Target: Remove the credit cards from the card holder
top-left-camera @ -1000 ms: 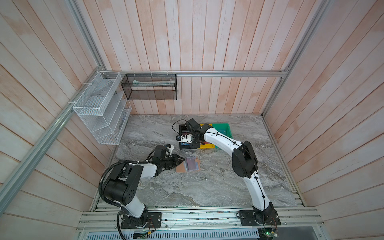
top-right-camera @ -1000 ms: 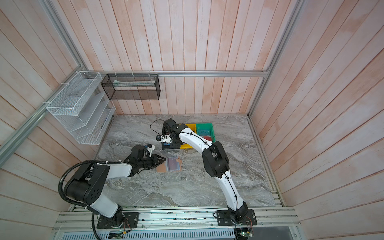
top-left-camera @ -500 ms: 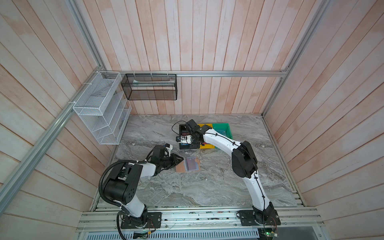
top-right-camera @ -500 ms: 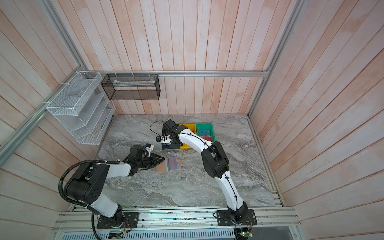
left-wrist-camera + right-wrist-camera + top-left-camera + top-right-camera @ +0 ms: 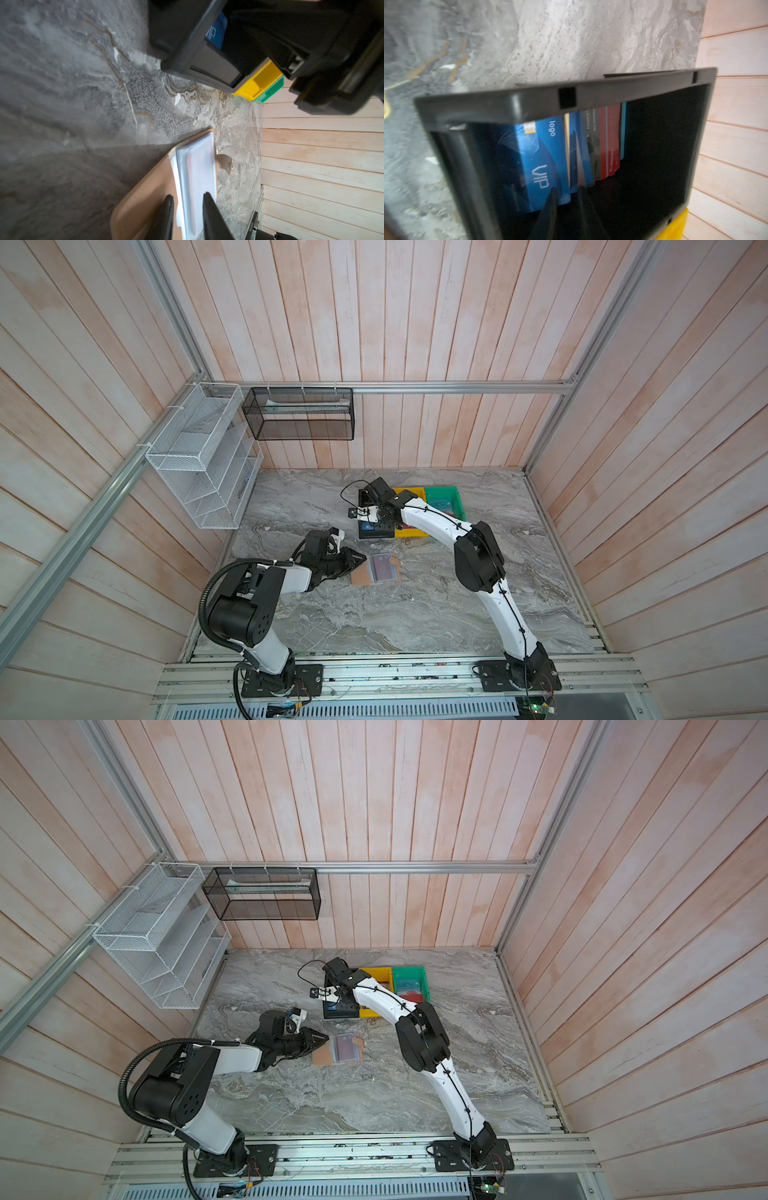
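Note:
The tan card holder (image 5: 360,574) lies open on the marble table, and a pinkish card (image 5: 383,566) shows through its clear sleeves. My left gripper (image 5: 359,561) reaches its left edge. In the left wrist view the left gripper (image 5: 189,204) is part open astride the edge of the sleeve pages (image 5: 197,166), with one finger lying on the tan cover (image 5: 141,197). My right gripper (image 5: 566,197) hangs inside the black bin (image 5: 529,99) with its jaws apart. The corner of a blue VIP credit card (image 5: 542,158) lies loose between the tips. Several more cards (image 5: 604,145) lean behind it.
A yellow bin (image 5: 411,531) and a green bin (image 5: 459,502) holding cards stand to the right of the black bin (image 5: 376,534). A white wire rack (image 5: 199,456) and a black mesh basket (image 5: 299,414) hang on the walls at the back left.
My right gripper's jaws have parted over the black bin, and the blue card now lies free in it. The left arm and the card holder have stayed still.

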`<action>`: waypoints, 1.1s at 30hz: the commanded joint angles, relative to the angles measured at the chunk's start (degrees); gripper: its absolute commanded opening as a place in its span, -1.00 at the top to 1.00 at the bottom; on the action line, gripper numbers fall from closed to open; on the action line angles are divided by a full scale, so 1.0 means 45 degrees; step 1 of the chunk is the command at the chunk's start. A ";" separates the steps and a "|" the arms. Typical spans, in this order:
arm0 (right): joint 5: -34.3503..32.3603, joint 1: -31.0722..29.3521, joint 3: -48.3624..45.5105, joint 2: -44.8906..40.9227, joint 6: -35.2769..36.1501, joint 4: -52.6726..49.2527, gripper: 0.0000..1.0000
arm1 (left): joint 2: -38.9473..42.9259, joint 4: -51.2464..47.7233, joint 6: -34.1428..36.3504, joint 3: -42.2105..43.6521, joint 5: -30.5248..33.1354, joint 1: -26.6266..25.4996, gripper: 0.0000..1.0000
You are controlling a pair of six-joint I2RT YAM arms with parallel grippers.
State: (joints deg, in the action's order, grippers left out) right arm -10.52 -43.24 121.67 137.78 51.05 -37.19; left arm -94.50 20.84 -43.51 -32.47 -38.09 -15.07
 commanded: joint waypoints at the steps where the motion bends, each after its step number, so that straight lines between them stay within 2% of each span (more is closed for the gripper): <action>1: -0.0661 0.0079 0.0800 0.0291 0.0066 0.0704 0.58 | -0.0007 0.0208 0.0293 -0.0142 -0.0247 0.0107 0.46; 6: -0.0652 -0.0097 0.0486 -0.0707 -0.0933 0.0130 0.57 | 0.0121 0.0166 0.0293 -0.0030 -0.0091 0.0126 0.46; 8: -0.0260 -0.0114 0.0190 -0.1459 -0.2126 -0.0169 0.58 | 0.0101 0.0171 0.0274 0.0027 -0.0130 0.0141 0.46; 11: 0.1147 -0.0117 -0.0763 -0.2925 -0.4011 -0.0780 0.63 | 0.0224 0.0213 0.0147 0.0264 -0.0058 0.0136 0.47; 14: 0.2869 -0.0173 -0.2651 -0.4572 -0.5441 -0.0884 0.72 | 0.0599 -0.0004 0.0098 0.0544 0.0112 0.0126 0.49; 18: 0.5232 -0.0244 -0.6360 -0.6737 -0.7143 0.0627 0.82 | 0.1268 -0.0834 0.0248 0.0747 0.0615 0.0020 0.56; 22: 0.5919 -0.0234 -0.9689 -0.8208 -0.8938 0.2983 0.86 | 0.1538 -0.1366 0.0332 0.0923 0.0927 -0.0029 0.56; 27: 0.6582 -0.0228 -1.1447 -0.8348 -1.0164 0.4610 0.90 | 0.2067 -0.1747 0.0233 0.1199 0.1415 -0.0203 0.57; 33: 0.7241 -0.0234 -1.1543 -0.7246 -1.0830 0.5351 0.93 | 0.1906 -0.1938 0.0278 0.1141 0.1706 -0.0264 0.56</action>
State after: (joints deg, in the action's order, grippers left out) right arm 18.92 -44.12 69.04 103.26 5.63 -17.21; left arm -85.82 12.97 -43.07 -27.83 -32.10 -16.05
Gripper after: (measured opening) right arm 0.047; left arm 0.218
